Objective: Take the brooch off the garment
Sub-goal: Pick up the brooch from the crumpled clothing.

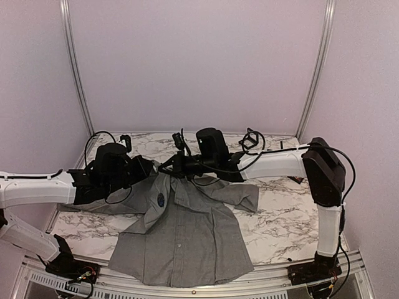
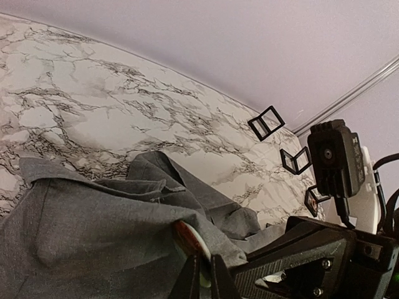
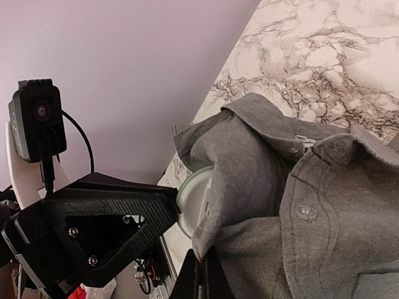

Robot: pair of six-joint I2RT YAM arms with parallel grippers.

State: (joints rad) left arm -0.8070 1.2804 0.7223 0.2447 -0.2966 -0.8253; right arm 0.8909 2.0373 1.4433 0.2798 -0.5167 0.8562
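Pale lilac walls [image 1: 199,62] are enclosing a marble-patterned tabletop [image 1: 283,218]; two metal posts [image 1: 76,71] are rising at its far corners under soft, even light.

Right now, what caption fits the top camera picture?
Left arm and right arm meet over the grey shirt on a marble table.

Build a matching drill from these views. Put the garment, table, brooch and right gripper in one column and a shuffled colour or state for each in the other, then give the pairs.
Column one:
1. garment
2. table
3. brooch
4. right gripper

Column two:
a. shut
b. dark blue and round in the top view
c. grey, lying across the tabletop
d. white marble pattern with dark veins

Pairs: 1-c, 2-d, 3-b, 4-a
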